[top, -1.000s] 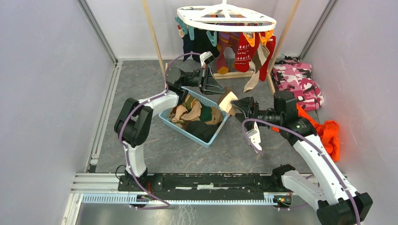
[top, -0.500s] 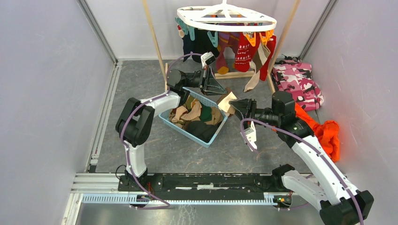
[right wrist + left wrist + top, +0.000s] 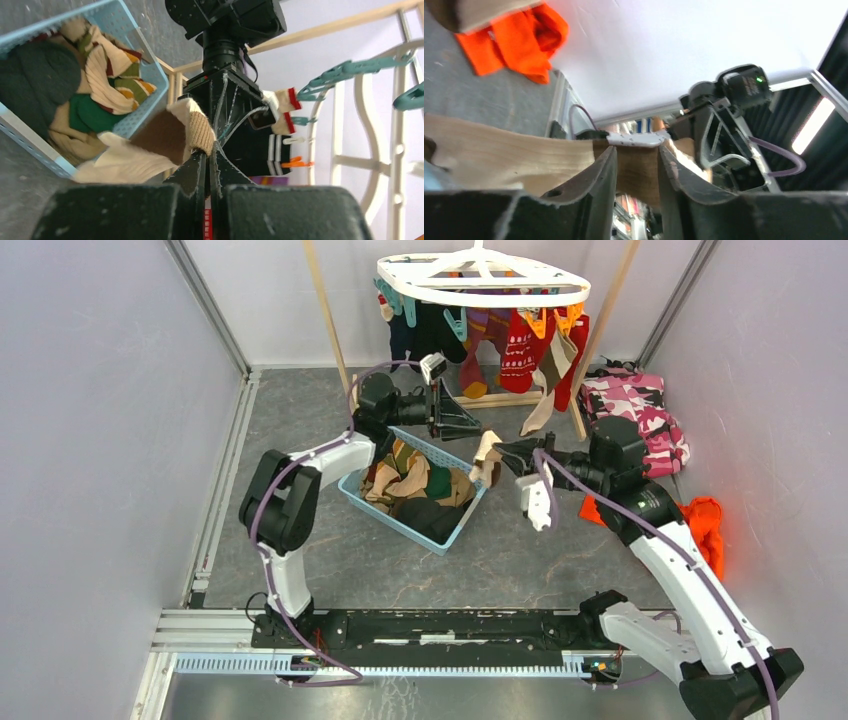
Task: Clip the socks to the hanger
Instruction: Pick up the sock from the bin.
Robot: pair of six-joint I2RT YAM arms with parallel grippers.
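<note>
Since the right gripper [image 3: 206, 151] pinches the beige-brown sock [image 3: 150, 145] below the hanger [image 3: 485, 282], the left gripper [image 3: 636, 162] — partly open around it — should clear fully before the sock rises clipward.

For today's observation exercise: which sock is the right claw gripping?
The beige-and-brown sock beside the blue basket; the right claw pinches its ribbed cuff, while the others hang clipped or lie heaped.

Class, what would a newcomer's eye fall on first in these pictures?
The white hanger at the top, hung with bright socks. Below it, the right tool pinches a beige sock by the blue basket in the middle. An orange cloth glows at the right.
</note>
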